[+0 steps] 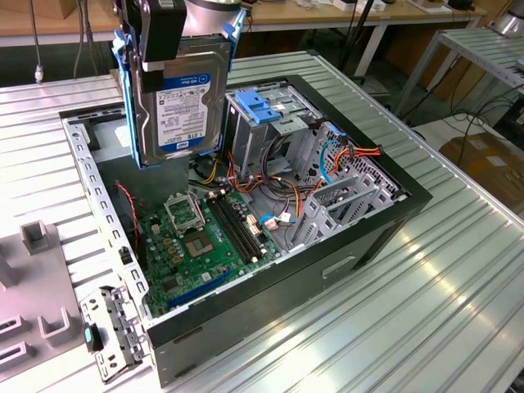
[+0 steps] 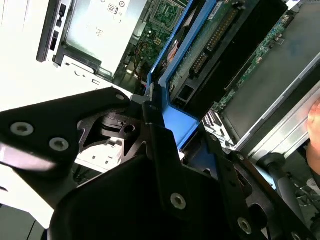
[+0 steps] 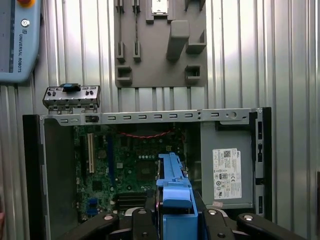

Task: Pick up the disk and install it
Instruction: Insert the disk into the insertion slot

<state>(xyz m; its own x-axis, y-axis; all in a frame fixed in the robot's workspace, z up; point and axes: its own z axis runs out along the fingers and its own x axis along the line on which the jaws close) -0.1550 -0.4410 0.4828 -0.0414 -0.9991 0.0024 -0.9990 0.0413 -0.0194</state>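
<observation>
Jaws clamp the disk (image 1: 184,98) upright over the motherboard (image 1: 196,239), beside the drive cage (image 1: 282,141).

The exterior camera is standing back and high, looking down slantwise across the ribbed table (image 1: 426,295) toward its far edge. It is taking in the whole open computer case (image 1: 377,237), with one case corner turned toward the lens.

The first wrist camera is riding above the gripper (image 3: 175,212) and facing straight down, so the case is lying flat beneath it beside the grey fixture plate (image 3: 160,55).

The second wrist camera is sitting far closer, peering at a tilt along the gripper's black body and the disk (image 2: 175,107) into the case.

All three are sharing the motherboard (image 1: 205,237). The exterior and first wrist views are also sharing the fixture plate and the loose bracket (image 3: 71,96).
</observation>
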